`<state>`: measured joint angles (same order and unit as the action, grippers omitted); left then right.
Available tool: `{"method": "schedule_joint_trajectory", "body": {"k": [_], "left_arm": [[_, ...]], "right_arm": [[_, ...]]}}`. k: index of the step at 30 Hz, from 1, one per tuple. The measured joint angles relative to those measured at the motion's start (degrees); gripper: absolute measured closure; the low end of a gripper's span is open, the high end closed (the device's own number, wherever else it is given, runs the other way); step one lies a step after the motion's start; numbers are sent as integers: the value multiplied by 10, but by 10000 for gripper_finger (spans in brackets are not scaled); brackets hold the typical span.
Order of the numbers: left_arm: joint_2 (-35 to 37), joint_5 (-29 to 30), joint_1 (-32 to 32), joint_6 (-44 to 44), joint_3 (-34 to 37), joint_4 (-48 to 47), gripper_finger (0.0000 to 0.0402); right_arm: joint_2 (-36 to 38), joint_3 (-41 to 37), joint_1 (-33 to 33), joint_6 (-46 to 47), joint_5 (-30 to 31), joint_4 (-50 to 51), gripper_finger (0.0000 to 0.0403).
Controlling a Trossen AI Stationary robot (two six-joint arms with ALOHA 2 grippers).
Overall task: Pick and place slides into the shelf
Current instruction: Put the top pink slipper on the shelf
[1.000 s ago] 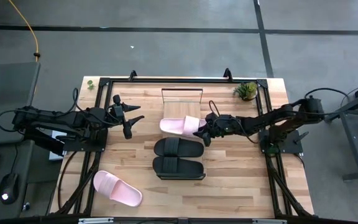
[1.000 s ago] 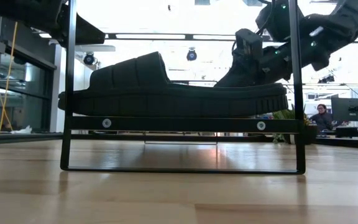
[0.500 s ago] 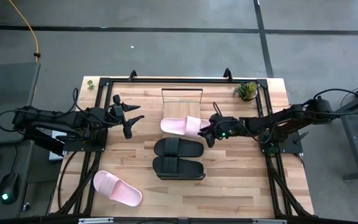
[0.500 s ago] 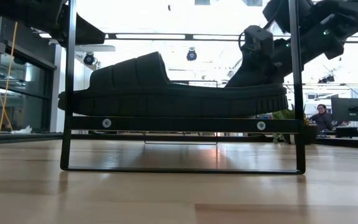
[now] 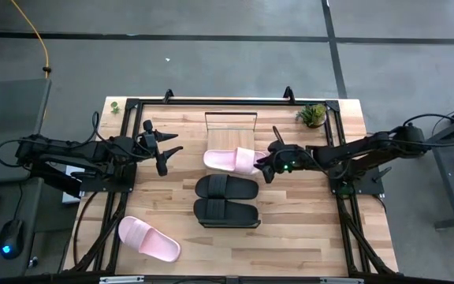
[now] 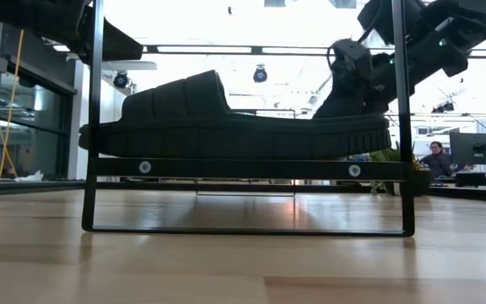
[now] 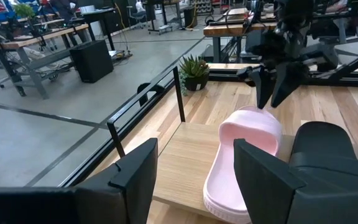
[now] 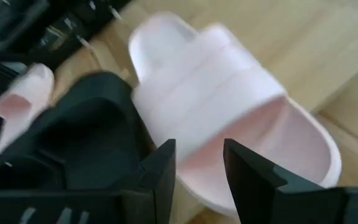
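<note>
Right pincer (image 5: 263, 168) sits at the right-hand end of the pink slide (image 5: 228, 160) on the shelf (image 5: 225, 170), fingers parted with nothing between them. In the right wrist view both fingers (image 8: 159, 171) frame that slide's end and none of it is clamped, so I read it as released, hovering just above the near end. That slide lies with its long axis across the counter (image 5: 306, 229), left to right, in line with the right arm's reach; it's behind the black slides, with an empty slot's width of bare shelf between it and the wire frame (image 5: 230, 114). Two black slides (image 5: 227, 199) lie side by side in front of it, same orientation, touching or nearly so; the low view shows only a black one (image 6: 234, 127) riding on the shelf rail. Second pink slide (image 5: 148, 238) is off the shelf, near the counter's front left corner, angled diagonally, well apart from everything else. Left pincer (image 5: 161, 148) hangs open and empty left of the shelf, and it's clearly the nearer arm to that stray; I'd say the next pick is its job. Stray lies toward the front edge from the left pincer, so the wrist needs to turn to match the diagonal before descending.
</note>
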<state>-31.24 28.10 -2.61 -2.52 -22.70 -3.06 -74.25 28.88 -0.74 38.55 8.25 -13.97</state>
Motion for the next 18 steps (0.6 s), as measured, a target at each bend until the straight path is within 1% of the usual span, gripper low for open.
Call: {"method": "schedule_joint_trajectory", "body": {"k": [2, 5, 7, 11, 18], "left_arm": [[0, 0, 0, 0, 0, 0, 208], [0, 0, 0, 0, 0, 0, 208], [0, 0, 0, 0, 0, 0, 208], [0, 0, 0, 0, 0, 0, 208], [0, 0, 0, 0, 0, 0, 208]], "right_arm": [[14, 0, -4, -12, 15, 1, 276], [25, 0, -9, -30, 62, 0, 276], [24, 0, -15, -39, 82, 5, 276], [20, 0, -36, -46, 81, 4, 276], [18, 0, -72, -89, 81, -37, 276]]}}
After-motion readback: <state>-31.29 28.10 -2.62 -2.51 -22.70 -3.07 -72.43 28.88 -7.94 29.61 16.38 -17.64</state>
